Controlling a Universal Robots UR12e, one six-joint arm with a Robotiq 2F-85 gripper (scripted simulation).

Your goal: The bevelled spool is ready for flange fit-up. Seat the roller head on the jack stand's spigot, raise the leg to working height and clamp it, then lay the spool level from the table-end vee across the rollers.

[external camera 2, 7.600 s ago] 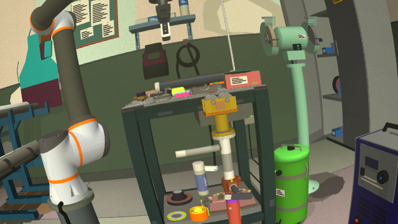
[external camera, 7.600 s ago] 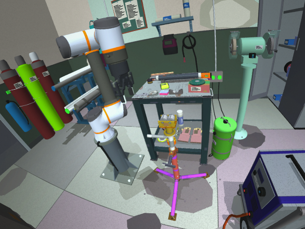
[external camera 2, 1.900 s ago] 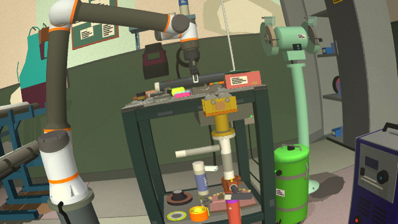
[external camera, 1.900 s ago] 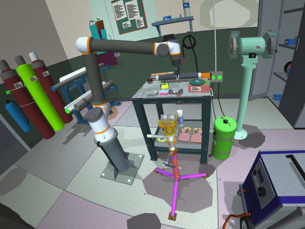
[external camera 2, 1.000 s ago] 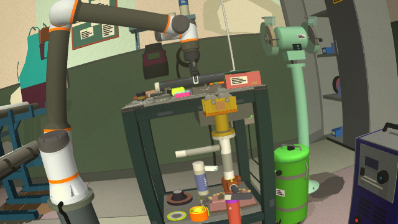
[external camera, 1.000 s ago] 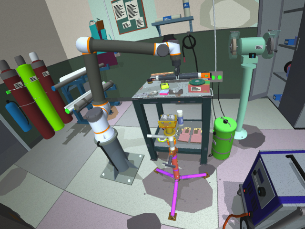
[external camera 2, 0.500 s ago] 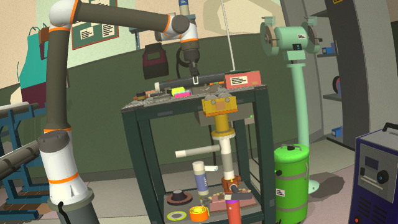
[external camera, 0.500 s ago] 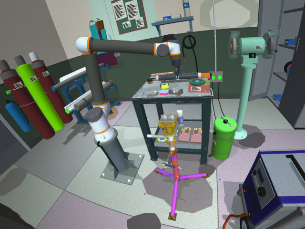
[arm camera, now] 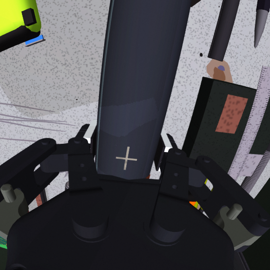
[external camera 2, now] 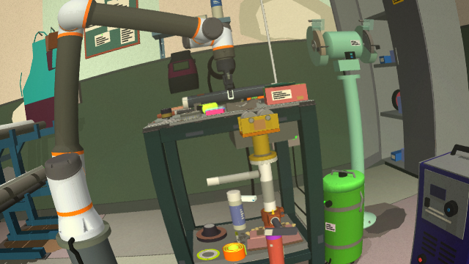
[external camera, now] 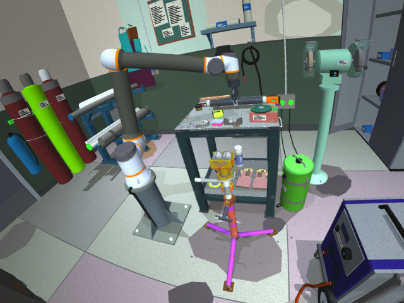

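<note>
The yellow roller head [external camera: 222,160] [external camera 2: 258,124] sits on top of the jack stand [external camera: 229,208], whose pale leg [external camera 2: 266,185] is raised, with the rollers close under the table's edge. The dark spool [external camera: 237,100] [external camera 2: 224,95] [arm camera: 137,83] lies along the far side of the table top and is held in my gripper [external camera: 234,100] [external camera 2: 230,94] [arm camera: 127,151], closed round it near a pale cross mark. The stand's magenta feet spread on the floor in front of the table. A grey clamp handle [external camera 2: 281,230] sticks out of the stand's orange collar.
The welding table [external camera: 228,153] carries a red box [external camera: 263,115], a green disc [external camera: 260,108], a yellow tape measure [external camera: 217,113] and small tools. A green canister [external camera: 295,187] and a pedestal grinder [external camera: 328,98] stand to its right. A blue welder [external camera: 365,241] sits near right.
</note>
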